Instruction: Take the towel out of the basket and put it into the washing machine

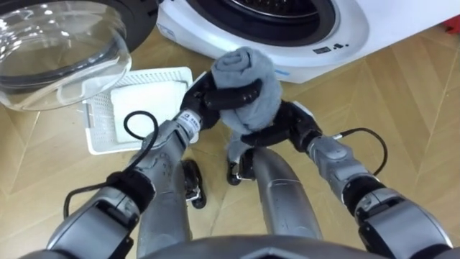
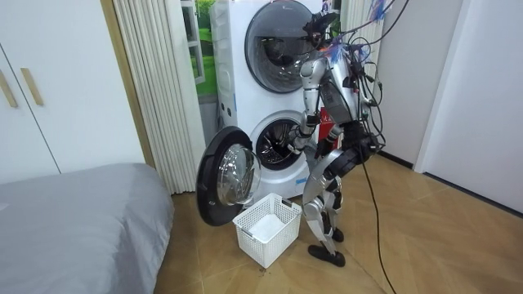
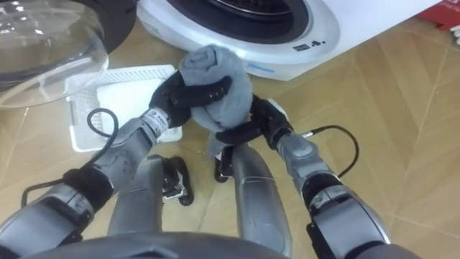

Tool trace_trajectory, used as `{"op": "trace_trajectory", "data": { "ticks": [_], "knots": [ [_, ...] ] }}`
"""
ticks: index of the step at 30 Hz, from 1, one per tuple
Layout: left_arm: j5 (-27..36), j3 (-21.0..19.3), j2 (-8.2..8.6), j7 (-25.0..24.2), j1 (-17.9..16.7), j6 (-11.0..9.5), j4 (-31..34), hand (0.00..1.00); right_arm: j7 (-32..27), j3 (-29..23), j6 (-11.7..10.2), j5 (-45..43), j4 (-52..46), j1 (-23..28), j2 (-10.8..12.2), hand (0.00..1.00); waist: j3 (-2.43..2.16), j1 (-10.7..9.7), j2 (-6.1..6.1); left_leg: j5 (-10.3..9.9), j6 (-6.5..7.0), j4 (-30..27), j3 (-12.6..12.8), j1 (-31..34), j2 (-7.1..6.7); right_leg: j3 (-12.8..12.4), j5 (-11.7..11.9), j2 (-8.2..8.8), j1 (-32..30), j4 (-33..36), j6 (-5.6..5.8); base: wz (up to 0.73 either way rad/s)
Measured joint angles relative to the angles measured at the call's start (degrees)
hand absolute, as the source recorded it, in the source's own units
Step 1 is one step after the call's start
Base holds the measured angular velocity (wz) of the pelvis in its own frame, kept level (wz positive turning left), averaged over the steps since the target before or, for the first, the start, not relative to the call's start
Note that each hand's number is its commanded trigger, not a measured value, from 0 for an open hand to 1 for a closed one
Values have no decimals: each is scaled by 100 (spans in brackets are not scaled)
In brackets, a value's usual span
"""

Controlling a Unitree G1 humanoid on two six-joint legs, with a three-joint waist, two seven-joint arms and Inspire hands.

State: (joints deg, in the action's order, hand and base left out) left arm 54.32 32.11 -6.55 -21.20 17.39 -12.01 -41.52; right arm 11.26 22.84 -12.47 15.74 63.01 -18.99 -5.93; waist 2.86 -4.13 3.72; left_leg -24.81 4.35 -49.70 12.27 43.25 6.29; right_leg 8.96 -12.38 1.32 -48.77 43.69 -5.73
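Centre frame, a grey towel (image 1: 248, 83), bunched into a soft, rumpled ball, is clasped by both hands. The left hand (image 1: 210, 97) curls its fingers over it and the right hand (image 1: 279, 134) grips it from below. It is not yet inside the washing machine (image 1: 345, 32), whose open drum sits at the top edge.

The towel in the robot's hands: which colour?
Grey, plain: the bunched cloth towel shows best in the left eye view.
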Motion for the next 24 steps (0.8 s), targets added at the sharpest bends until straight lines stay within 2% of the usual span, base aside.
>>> {"op": "trace_trajectory", "data": {
  "ticks": [2, 3, 4, 5, 6, 11, 17, 22, 23, 24],
  "knots": [
    [16, -64, 2, -71, 6, 78, 5, 100, 27, -39, 2, -15, -13, 10, -3, 0, -32, -9, -1, 6, -3, -4, -5, -4, 2, 41, 7, 16, 11, -2, -8, 0],
    [16, -75, 5, -96, 7, 97, 5, 100, 34, -48, 2, -33, -11, 19, 1, 0, -33, -11, -2, 10, -7, -4, -11, -17, 2, 63, 9, 25, 27, -2, -13, 0],
    [16, -87, 8, -110, 7, 112, 5, 100, 46, -47, 3, -49, -11, 23, 2, 10, -34, -10, -2, 11, -8, -4, -12, -24, 2, 64, 9, 26, 32, -3, -13, 0],
    [16, -111, 10, -147, 7, 137, 5, 100, 76, -50, 5, -68, -6, 27, 2, 58, -33, -11, -2, 11, -9, -3, -12, -33, 2, 64, 10, 25, 38, -4, -14, 0],
    [16, -121, 10, -161, 7, 156, 5, 100, 93, -48, 6, -68, -6, 31, 1, 100, -33, -14, -2, 11, -9, -3, -12, -34, 2, 63, 10, 25, 39, -4, -14, 0],
    [17, -148, 37, -191, 28, 325, 36, 100, 281, -36, 29, -48, 69, 49, -15, 100, -33, -35, -2, 10, -9, -6, -13, -28, 3, 66, 10, 30, 40, -1, -14, 0],
    [367, -182, 137, -191, 95, 418, 59, 100, 402, -38, 56, -46, 82, 31, -24, 100, -33, -37, -2, 10, -9, -15, -62, 3, -2, 95, 8, 30, 39, -12, -14, 0],
    [621, -207, 148, -190, 156, 422, 59, 100, 420, -39, 37, -48, 82, -8, -19, 100, -33, -36, -4, 10, -9, -18, -72, 7, -6, 101, 8, 32, 40, -11, -14, 0],
    [695, -208, 165, -190, 158, 421, 59, 78, 456, -41, 25, -46, 85, -39, -19, 100, -33, -38, -4, 11, -9, -15, -76, 8, -10, 108, 8, 37, 40, -12, -14, 0],
    [715, -209, 175, -190, 160, 421, 59, 37, 469, -41, 13, -44, 89, -41, -19, 100, -33, -37, -4, 11, -10, -12, -81, 10, -13, 115, 8, 41, 40, -13, -15, 4]
  ]
}}
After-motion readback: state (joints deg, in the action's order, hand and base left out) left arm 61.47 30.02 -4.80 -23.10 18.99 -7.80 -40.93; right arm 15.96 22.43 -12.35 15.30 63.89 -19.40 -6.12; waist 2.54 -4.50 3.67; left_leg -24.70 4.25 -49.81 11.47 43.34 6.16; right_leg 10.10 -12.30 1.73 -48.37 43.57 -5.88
